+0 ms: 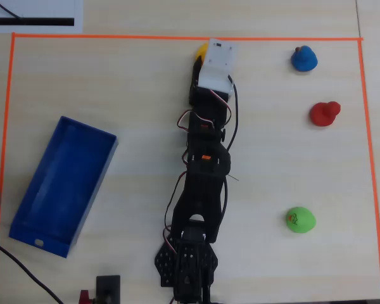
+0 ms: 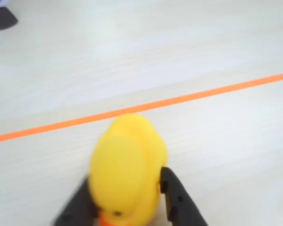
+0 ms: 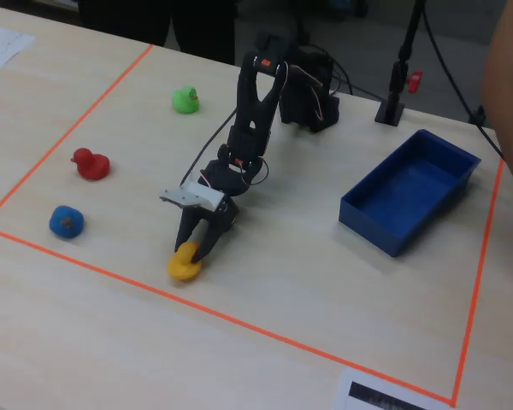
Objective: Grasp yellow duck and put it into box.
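The yellow duck (image 2: 127, 165) sits on the table just inside the orange tape line, between my two black fingers, and both fingers touch its sides. It also shows in the fixed view (image 3: 185, 266) and peeks out from under the white wrist camera in the overhead view (image 1: 201, 49). My gripper (image 2: 126, 180) (image 3: 191, 253) is shut on the duck, reaching down at the far end of the taped area. The blue box (image 1: 63, 183) (image 3: 410, 201) lies empty, far from the gripper, at the left of the overhead view.
A blue duck (image 1: 303, 58) (image 3: 66, 221), a red duck (image 1: 323, 114) (image 3: 91, 164) and a green duck (image 1: 300, 220) (image 3: 185, 100) stand apart on the table's other side. Orange tape (image 1: 177, 38) (image 2: 203, 95) frames the work area. The arm's base (image 1: 187, 266) is at the near edge.
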Available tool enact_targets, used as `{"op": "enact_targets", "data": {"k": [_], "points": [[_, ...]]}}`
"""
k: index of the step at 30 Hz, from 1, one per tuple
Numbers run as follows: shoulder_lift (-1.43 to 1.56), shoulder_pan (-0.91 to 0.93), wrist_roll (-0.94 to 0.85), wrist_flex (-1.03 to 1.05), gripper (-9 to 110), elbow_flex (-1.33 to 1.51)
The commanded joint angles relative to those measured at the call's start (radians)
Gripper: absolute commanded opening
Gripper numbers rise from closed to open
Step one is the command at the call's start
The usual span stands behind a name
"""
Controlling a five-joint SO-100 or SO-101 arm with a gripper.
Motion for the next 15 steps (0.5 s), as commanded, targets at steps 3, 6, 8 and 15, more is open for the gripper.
{"op": "enact_targets", "data": {"k": [3,6,8,15], "points": [[0.086,0.04,0.017,0.017,0,-0.006],[0.166,0.055,0.055,0.061,0,0.029],[0.279,0.066,0.1,0.143,0,0.078],[0.917,0.071,0.155,0.466,0,0.506]]}}
